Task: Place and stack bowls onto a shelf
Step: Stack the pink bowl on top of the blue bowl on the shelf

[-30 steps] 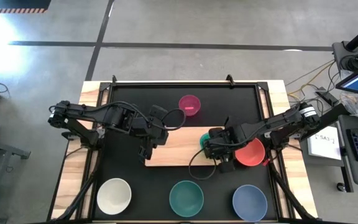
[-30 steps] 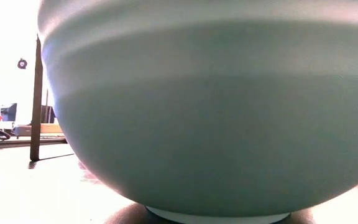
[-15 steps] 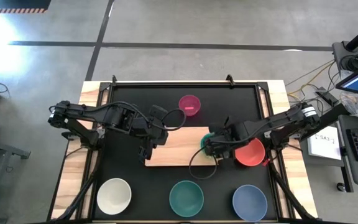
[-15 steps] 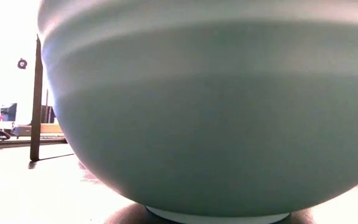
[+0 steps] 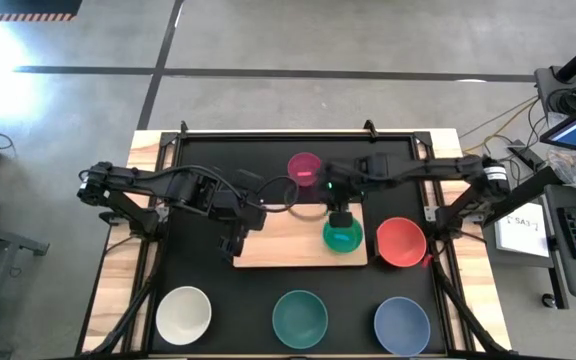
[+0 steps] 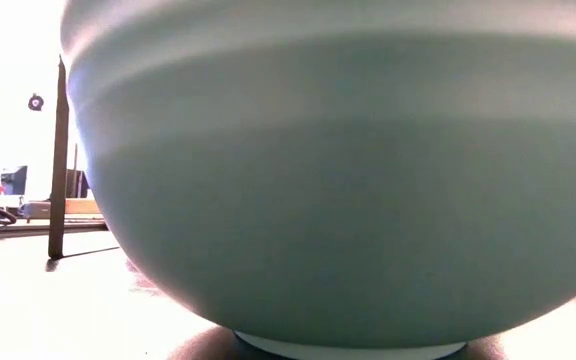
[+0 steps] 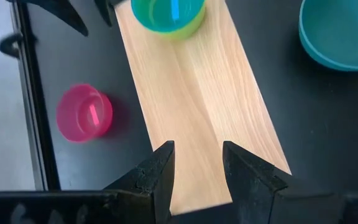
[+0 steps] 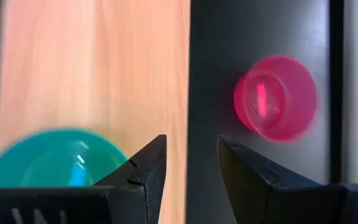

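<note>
My right gripper [image 5: 339,210] hangs open and empty between the green bowl [image 5: 343,236], sitting on the shelf [image 5: 278,240], and the magenta bowl [image 5: 305,168] on the black table. I should straddle its rim squarely. My left gripper [image 7: 196,163] waits open over the shelf's other end.

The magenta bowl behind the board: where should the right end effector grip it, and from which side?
Probably the rim of the magenta bowl, from straight above: it stands upright and open, alone on the black tabletop behind the shelf. The right end effector, open, is nearest.
</note>
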Robot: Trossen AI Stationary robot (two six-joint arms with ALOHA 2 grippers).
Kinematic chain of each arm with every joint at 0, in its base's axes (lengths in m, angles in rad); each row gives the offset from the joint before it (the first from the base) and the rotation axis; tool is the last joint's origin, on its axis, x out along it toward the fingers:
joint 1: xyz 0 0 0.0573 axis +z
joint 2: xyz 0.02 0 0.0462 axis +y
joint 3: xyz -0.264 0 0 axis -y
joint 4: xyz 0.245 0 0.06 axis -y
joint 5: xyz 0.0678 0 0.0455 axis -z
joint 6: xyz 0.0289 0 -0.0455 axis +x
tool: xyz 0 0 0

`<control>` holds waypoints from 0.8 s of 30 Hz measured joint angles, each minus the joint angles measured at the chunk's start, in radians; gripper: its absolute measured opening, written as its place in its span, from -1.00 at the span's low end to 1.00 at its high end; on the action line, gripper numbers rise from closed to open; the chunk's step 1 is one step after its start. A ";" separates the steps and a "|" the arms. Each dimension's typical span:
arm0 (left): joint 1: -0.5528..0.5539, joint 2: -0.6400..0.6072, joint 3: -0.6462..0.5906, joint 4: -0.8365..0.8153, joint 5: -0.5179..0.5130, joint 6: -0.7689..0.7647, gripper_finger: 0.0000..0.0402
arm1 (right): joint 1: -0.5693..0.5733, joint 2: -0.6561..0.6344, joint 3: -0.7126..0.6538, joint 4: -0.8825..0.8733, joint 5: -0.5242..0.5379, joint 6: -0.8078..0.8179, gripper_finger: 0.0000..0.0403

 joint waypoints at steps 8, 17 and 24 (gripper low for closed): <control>0.000 -0.004 0.000 -0.035 0.000 -0.034 -0.41 | -0.123 0.068 0.000 0.088 -0.097 -0.033 -0.33; -0.001 -0.056 0.000 -0.113 -0.002 -0.169 -0.41 | -0.138 0.177 0.000 0.129 -0.100 -0.116 -0.33; -0.027 -0.124 0.000 -0.132 -0.003 -0.267 -0.41 | -0.176 0.248 0.000 0.189 -0.100 -0.136 -0.33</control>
